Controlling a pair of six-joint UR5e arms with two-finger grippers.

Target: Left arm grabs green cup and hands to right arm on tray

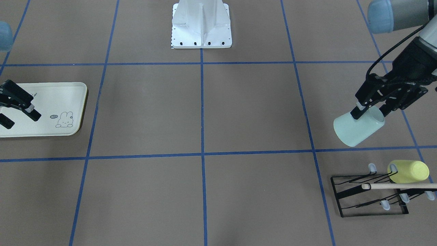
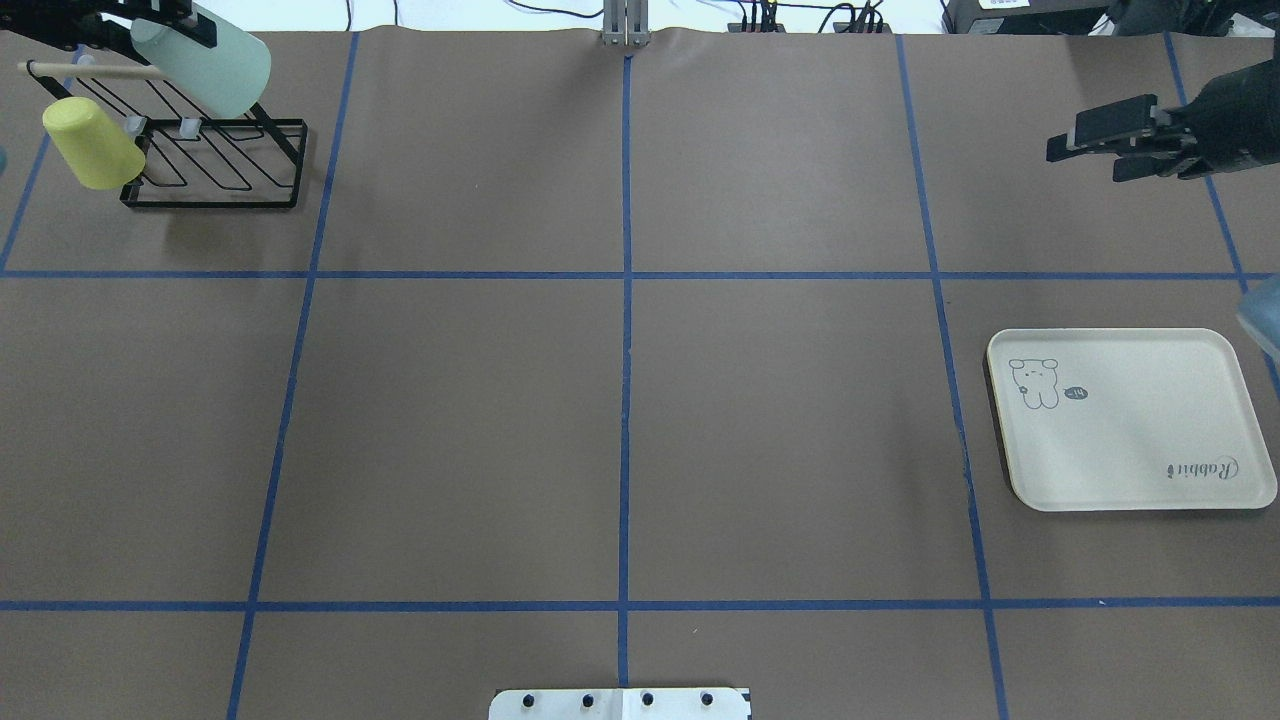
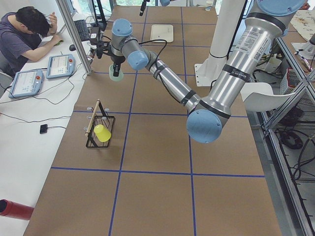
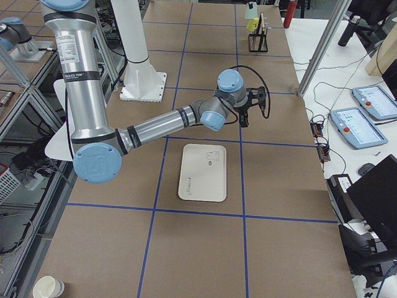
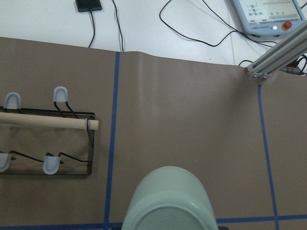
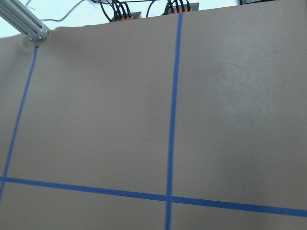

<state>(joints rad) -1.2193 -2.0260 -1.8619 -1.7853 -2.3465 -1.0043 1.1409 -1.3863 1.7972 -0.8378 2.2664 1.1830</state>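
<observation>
Left gripper (image 1: 372, 111) is clamped on the green cup (image 1: 356, 128), holding it up off the table (image 1: 239, 109) out at the robot's left end. Looks like the fingers grip the outside from both sides, but that angle's not great.

The cup is tilted with its long axis on a slant. The closed bottom is up at the gripper, and the open mouth points down and toward the table's middle.

Overhead has the cup overlapping the black rack (image 2: 215, 165) by the far edge. The front view shows a clear gap there instead, with the yellow-green cup (image 1: 408, 171) on the rack.

Right gripper (image 1: 20, 119) has its fingers spread with nothing in them. From the front it's over the tray (image 1: 51, 99), but from overhead it's beyond it.

Cup and tray are well apart, with wide taped table between them.
</observation>
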